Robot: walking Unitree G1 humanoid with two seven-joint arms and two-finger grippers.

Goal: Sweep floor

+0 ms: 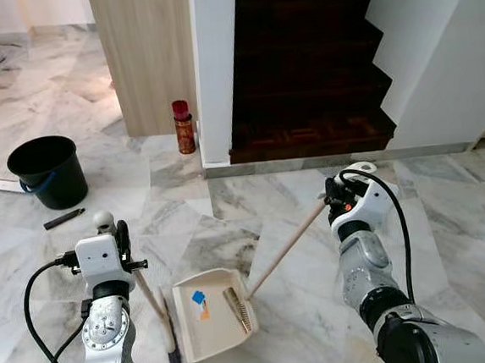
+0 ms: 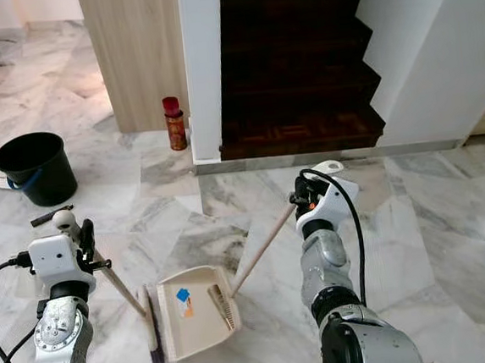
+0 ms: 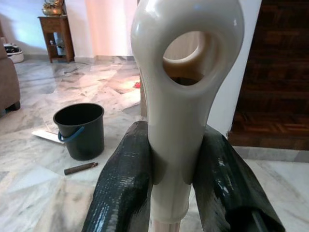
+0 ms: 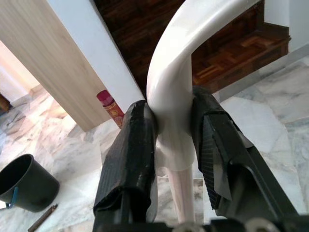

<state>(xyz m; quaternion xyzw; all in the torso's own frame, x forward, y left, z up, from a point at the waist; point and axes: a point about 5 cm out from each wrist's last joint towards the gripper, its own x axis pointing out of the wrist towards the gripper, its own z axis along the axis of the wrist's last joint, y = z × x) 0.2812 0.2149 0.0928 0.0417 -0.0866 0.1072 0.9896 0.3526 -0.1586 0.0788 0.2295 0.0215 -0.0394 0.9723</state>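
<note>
Nearby: black bucket [image 1: 48,170], spray can [image 1: 184,127] by stairs; left gripper [image 3: 171,179] clamps broom handle [image 3: 176,111], right gripper [image 4: 174,145] clamps dustpan handle [image 1: 286,247].

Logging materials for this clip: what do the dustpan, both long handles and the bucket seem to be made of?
Dustpan: cream plastic, likely, smooth moulded tray with raised rim. Dustpan handle, held by the right tool: pale wood-look shaft, glossy plastic loop cap. Broom handle, held by the left tool: same tan shaft, shiny cream plastic cap. Bucket: matte black, probably plastic, with a blue handle.
</note>
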